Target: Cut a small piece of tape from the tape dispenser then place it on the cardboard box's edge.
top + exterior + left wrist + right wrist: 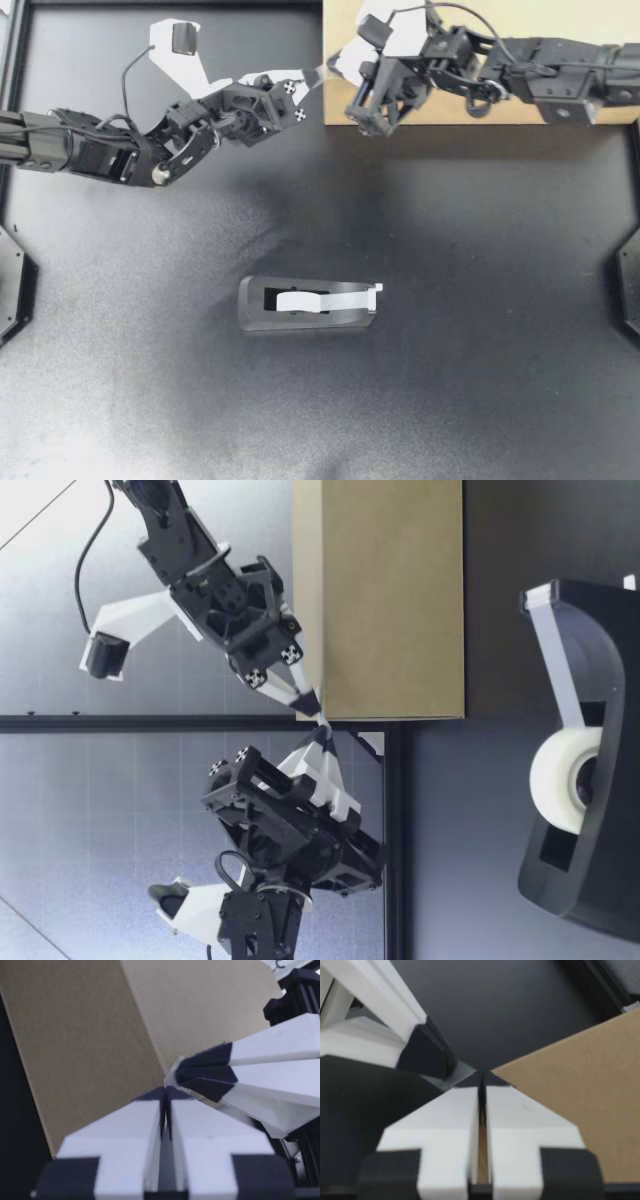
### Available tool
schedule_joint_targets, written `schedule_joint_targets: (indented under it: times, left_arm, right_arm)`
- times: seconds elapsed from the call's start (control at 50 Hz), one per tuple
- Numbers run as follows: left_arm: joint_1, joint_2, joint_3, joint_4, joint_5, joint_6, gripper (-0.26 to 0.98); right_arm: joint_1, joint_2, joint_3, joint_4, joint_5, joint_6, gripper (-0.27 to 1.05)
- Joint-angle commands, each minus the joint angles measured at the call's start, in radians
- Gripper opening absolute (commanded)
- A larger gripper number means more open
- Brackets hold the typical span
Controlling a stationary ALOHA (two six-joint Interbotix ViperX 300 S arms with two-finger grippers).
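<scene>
The black tape dispenser lies mid-table with its white roll showing. The cardboard box stands at the far right. My left gripper and right gripper meet tip to tip at the box's near-left corner, above the table. Both are shut, and a short greyish tape piece spans between their tips. The right wrist view shows that tape piece running from my right gripper to the left gripper's dark fingertips, beside the box. In the left wrist view the box's edge stands just ahead.
Black cloth covers the table. Black fixtures sit at its left edge and right edge. The dispenser's cutter end points toward the right side.
</scene>
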Motion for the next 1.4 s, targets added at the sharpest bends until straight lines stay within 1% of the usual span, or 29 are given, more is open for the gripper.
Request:
schedule_joint_targets:
  times: [0.0, 0.16, 0.26, 0.34, 0.48, 0.5, 0.54, 0.62, 0.76, 0.88, 0.96, 1.12, 1.26, 1.38]
  left_arm:
    - [0.005, -0.017, -0.015, 0.002, -0.003, 0.002, -0.06]
    - [0.005, -0.018, -0.008, -0.005, -0.002, -0.008, -0.05]
    - [0.005, -0.02, -0.005, -0.005, -0.002, -0.008, -0.01]
    - [0.005, -0.023, -0.003, -0.003, -0.002, -0.002, 0.09]
    - [0.005, -0.031, 0.003, 0.0, -0.002, 0.002, 0.39]
    - [0.003, -0.034, 0.005, 0.0, -0.003, 0.002, 0.41]
    - [0.003, -0.035, 0.009, 0.002, -0.002, 0.003, 0.44]
    - [-0.008, -0.046, 0.023, 0.008, 0.002, 0.011, 0.43]
    - [-0.051, -0.087, 0.067, 0.034, 0.008, 0.06, 0.41]
    - [-0.11, -0.155, 0.115, 0.069, 0.021, 0.161, 0.41]
    - [-0.153, -0.21, 0.143, 0.087, 0.046, 0.252, 0.41]
    - [-0.239, -0.333, 0.19, 0.144, 0.107, 0.476, 0.41]
    - [-0.279, -0.41, 0.216, 0.152, 0.129, 0.615, 0.41]
    - [-0.304, -0.451, 0.235, 0.16, 0.132, 0.695, 0.41]
  right_arm:
    - [-0.015, 0.006, -0.034, -0.003, 0.006, -0.002, -0.06]
    - [-0.015, 0.009, -0.055, -0.005, 0.008, -0.003, -0.06]
    - [-0.015, 0.008, -0.055, -0.005, 0.008, -0.002, -0.06]
    - [-0.017, 0.008, -0.055, -0.006, 0.008, 0.0, -0.06]
    - [-0.017, 0.005, -0.057, -0.005, 0.005, 0.002, -0.06]
    - [-0.017, 0.003, -0.058, -0.005, 0.003, 0.002, -0.06]
    - [-0.015, 0.0, -0.061, -0.005, 0.0, 0.002, -0.06]
    - [-0.015, -0.018, -0.074, -0.005, 0.0, 0.005, -0.06]
    - [0.006, -0.087, -0.089, -0.006, 0.0, 0.003, -0.06]
    - [0.058, -0.173, -0.066, -0.005, 0.009, 0.011, -0.06]
    - [0.114, -0.232, -0.034, -0.005, 0.009, 0.012, -0.06]
    - [0.236, -0.336, 0.061, 0.002, -0.011, 0.025, -0.06]
    - [0.319, -0.403, 0.149, 0.008, -0.058, 0.049, -0.06]
    - [0.36, -0.434, 0.224, 0.008, -0.124, 0.066, -0.06]
